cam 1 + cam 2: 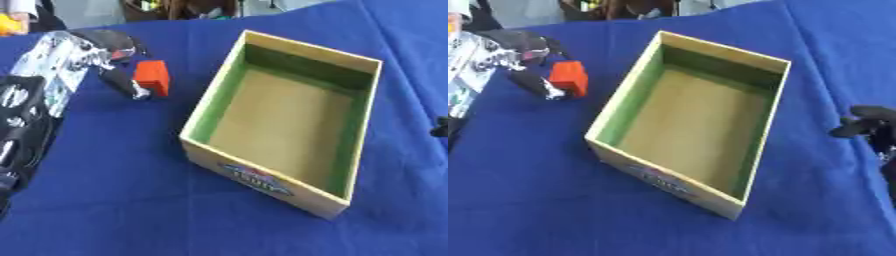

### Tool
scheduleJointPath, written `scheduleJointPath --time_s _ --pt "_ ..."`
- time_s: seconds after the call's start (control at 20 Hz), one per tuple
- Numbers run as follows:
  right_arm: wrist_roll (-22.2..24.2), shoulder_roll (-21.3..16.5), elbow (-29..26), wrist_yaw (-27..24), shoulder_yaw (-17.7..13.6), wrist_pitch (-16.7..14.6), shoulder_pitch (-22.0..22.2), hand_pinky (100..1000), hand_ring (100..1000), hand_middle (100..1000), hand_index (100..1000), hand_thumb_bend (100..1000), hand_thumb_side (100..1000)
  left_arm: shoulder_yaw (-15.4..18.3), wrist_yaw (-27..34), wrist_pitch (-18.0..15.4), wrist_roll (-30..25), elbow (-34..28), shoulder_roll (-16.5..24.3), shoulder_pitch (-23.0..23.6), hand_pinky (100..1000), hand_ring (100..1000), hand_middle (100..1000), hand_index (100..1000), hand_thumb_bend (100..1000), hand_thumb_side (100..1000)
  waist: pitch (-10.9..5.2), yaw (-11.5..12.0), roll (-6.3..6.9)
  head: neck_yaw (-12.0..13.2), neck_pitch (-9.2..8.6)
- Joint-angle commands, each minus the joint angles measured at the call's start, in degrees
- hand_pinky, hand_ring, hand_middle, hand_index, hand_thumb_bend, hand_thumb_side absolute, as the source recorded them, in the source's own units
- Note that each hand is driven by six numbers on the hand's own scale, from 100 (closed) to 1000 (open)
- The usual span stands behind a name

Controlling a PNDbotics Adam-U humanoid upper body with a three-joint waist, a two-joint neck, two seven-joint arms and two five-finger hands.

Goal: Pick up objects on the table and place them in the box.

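Left of box (289, 120), left hand (105, 55) apparently pinches orange block (152, 76); right hand (868, 125) state unclear.

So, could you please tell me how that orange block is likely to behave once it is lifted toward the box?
The orange block looks boxy with flat faces, so it probably won't roll and should sit stable if set down. It appears rigid, unlikely to flop or sag. The left robot hand has fingers against its side; those smooth-looking faces might slip, though the grip itself is hard to make out.
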Motion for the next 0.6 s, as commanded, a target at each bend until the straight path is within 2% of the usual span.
scheduleJointPath --time_s 0.05,0.4,0.6 --pt "0.1 -0.1 -1.2 0.7 0.1 0.1 -0.3 877 640 524 769 100 915 1.1 0.9 1.0 1.5 0.0 1.0 -1.4 442 685 846 930 449 562 -0.91 -0.1 -0.19 0.2 -0.91" --pt "0.3 0.2 -1.2 1.3 0.1 0.6 -0.4 878 640 522 769 100 918 1.0 2.6 0.7 1.5 1.0 0.8 -1.4 438 696 862 925 452 560 -0.58 -0.2 -0.1 0.3 -0.99" --pt "0.3 0.3 -1.2 1.6 0.1 0.8 -0.4 879 641 523 769 100 919 1.0 4.0 0.4 1.3 0.8 0.8 -1.3 431 688 840 920 427 556 -0.46 -0.3 -0.04 0.3 -0.99"
